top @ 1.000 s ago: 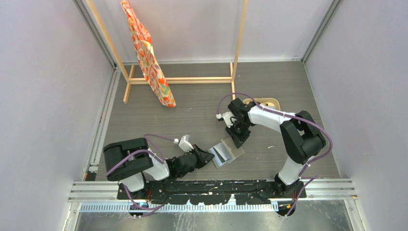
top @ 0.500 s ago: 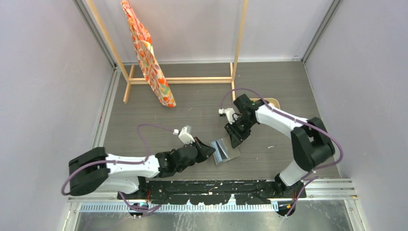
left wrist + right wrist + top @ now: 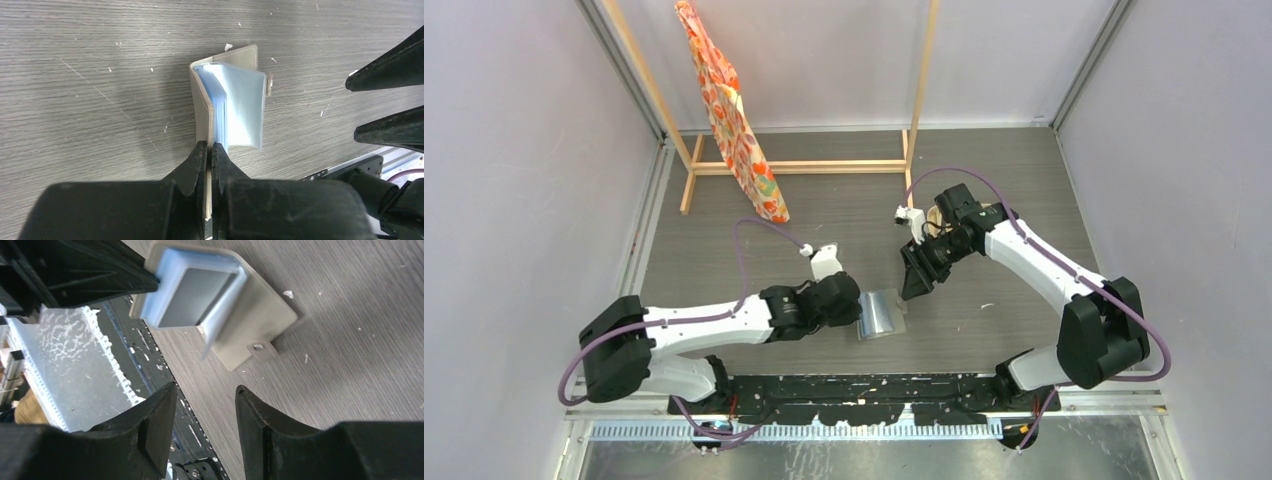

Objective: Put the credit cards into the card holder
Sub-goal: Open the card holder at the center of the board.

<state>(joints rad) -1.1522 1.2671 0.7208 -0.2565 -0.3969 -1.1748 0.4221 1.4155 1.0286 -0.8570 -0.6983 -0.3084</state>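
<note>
Your left arm [image 3: 714,322] has lifted since a second ago, and the card holder [image 3: 882,315] has folded half shut.
From above, you see the left gripper [image 3: 856,310] at the holder's left edge and the right gripper [image 3: 916,280] just past its far right corner, apart from it. Left wrist: jaws pinched tight on the grey cover's near edge, its pale blue inside fanned out beyond. Right wrist: jaws parted with nothing between them, the holder ahead in the left gripper.
</note>
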